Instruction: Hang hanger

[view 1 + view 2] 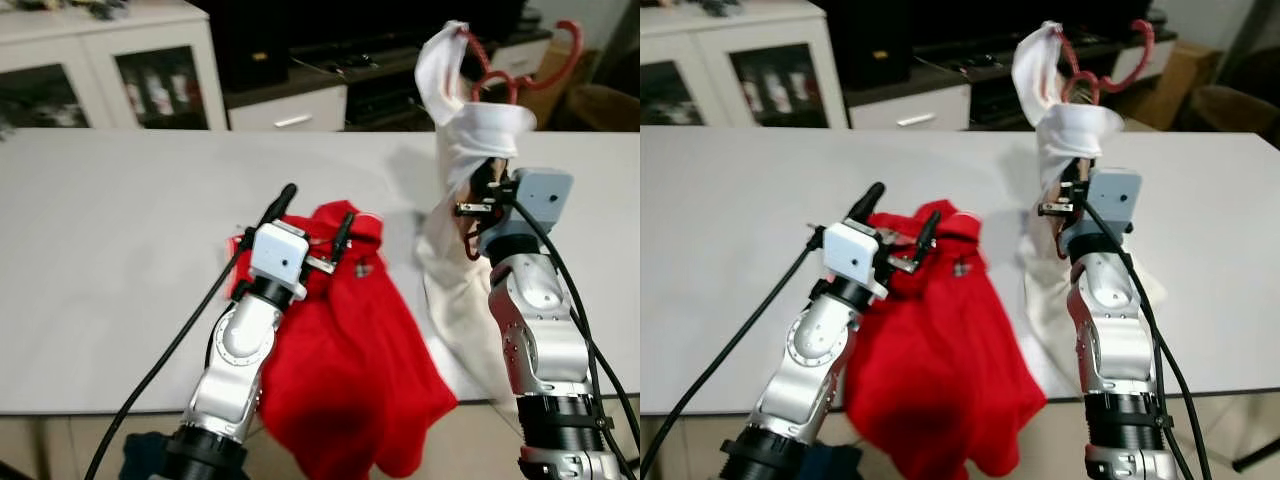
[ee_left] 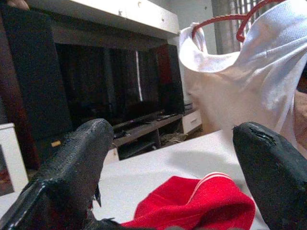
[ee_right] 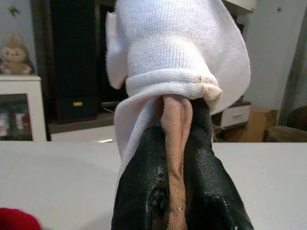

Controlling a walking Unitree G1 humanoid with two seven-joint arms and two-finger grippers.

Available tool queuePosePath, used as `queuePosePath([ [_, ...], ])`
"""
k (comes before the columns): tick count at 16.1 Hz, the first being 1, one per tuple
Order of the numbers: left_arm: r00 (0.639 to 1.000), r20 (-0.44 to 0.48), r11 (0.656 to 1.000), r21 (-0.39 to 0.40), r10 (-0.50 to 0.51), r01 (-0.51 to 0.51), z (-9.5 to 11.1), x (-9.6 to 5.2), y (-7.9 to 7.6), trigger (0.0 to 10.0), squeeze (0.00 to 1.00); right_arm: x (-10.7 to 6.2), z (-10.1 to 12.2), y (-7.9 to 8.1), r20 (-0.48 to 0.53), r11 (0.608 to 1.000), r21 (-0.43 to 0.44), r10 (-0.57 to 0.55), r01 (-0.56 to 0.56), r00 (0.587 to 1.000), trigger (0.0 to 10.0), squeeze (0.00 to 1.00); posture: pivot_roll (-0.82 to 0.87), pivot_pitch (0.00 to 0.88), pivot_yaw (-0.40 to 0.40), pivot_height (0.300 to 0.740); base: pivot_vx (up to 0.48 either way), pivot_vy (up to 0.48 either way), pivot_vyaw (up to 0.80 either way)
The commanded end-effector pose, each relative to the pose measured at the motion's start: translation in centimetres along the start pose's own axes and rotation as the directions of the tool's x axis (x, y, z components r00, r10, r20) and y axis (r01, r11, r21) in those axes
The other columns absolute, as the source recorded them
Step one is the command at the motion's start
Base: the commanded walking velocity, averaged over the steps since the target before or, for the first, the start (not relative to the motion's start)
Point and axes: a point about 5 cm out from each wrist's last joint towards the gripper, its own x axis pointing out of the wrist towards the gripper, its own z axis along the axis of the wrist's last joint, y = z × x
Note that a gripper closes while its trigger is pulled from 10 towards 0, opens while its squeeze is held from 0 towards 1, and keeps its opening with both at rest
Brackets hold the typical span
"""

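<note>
Right gripper (image 1: 487,190) clamping together on a white garment (image 1: 470,150) with a red hanger (image 1: 520,75), upper right of frame. Left gripper (image 1: 315,220), fingers apart, hovering over red cloth (image 1: 340,360) at lower centre on white table (image 1: 110,260).

a white bench (image 1: 730,230) spans the scene. left gripper (image 1: 896,222) hovers over a red garment (image 1: 930,370), its two black fingers spread apart above the crumpled upper edge; the garment lies on the bench and spills over the near edge. right gripper (image 1: 1072,190) is raised upright beside it, jaws closed on a white garment (image 1: 1065,140) bunched around them; the cloth hangs down to the bench below the wrist. a red hanger (image 1: 1102,75) rises out of the top of the white garment, its hook curving up at the far right. behind the bench stand a white cabinet (image 1: 740,70) with glass doors and a dark low unit (image 1: 940,60).
</note>
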Motion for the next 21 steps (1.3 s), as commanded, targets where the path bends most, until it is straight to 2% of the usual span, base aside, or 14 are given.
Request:
queuePosePath([
  [1,1.000,-0.003,1.000,0.011,-0.008,0.008,0.1,0.2,-0.2,10.0,0.00,0.1,0.3,-0.4,0.002,1.000,-0.021,-0.002,0.002,1.000,10.0,0.00,0.06,0.021,0.000,0.740,0.247,-0.409,0.00],
  [4,1.000,-0.013,1.000,0.015,-0.012,0.012,0.0,0.1,-0.3,10.0,0.00,-0.1,-0.6,-0.4,-0.056,0.999,-0.037,0.001,-0.003,0.998,10.0,0.00,0.05,0.023,0.001,0.740,0.241,-0.411,0.00],
  [8,1.000,-0.017,1.000,0.016,-0.014,0.014,0.0,0.1,-0.3,10.0,0.00,-0.3,-0.7,-0.2,-0.059,1.000,-0.028,0.009,-0.011,0.998,10.0,0.00,0.05,0.024,0.005,0.740,0.243,-0.411,0.00],
  [10,1.000,-0.023,1.000,0.010,-0.011,0.012,-0.1,0.2,-0.2,10.0,0.00,-0.3,-0.7,0.0,-0.064,1.000,-0.025,0.013,-0.015,0.998,10.0,0.00,0.05,0.025,0.006,0.740,0.274,0.000,0.00],
  [18,1.000,-0.026,1.000,0.010,-0.010,0.010,-0.1,0.2,-0.2,10.0,0.00,-0.4,-0.9,0.1,-0.074,0.999,-0.026,0.020,-0.022,0.997,10.0,0.00,0.05,0.025,0.005,0.740,0.000,0.000,0.00],
  [19,1.000,-0.028,1.000,0.012,-0.012,0.012,-0.1,0.1,-0.2,10.0,0.00,0.0,-1.5,-1.9,-0.131,0.991,-0.118,-0.077,0.061,0.988,10.0,0.00,0.05,0.028,0.003,0.740,0.000,0.000,0.00],
  [20,0.999,-0.029,1.000,0.014,-0.016,0.016,-0.1,0.1,-0.3,10.0,0.00,0.5,-1.7,-5.9,-0.173,0.941,-0.269,-0.258,0.207,0.950,10.0,0.00,0.05,0.028,0.003,0.740,0.000,0.000,0.00],
  [21,0.999,-0.030,1.000,0.015,-0.019,0.020,-0.1,0.1,-0.3,10.0,0.00,0.8,-1.1,-8.1,-0.155,0.901,-0.335,-0.342,0.276,0.927,10.0,0.00,0.05,0.028,0.003,0.740,0.000,0.000,0.00],
])
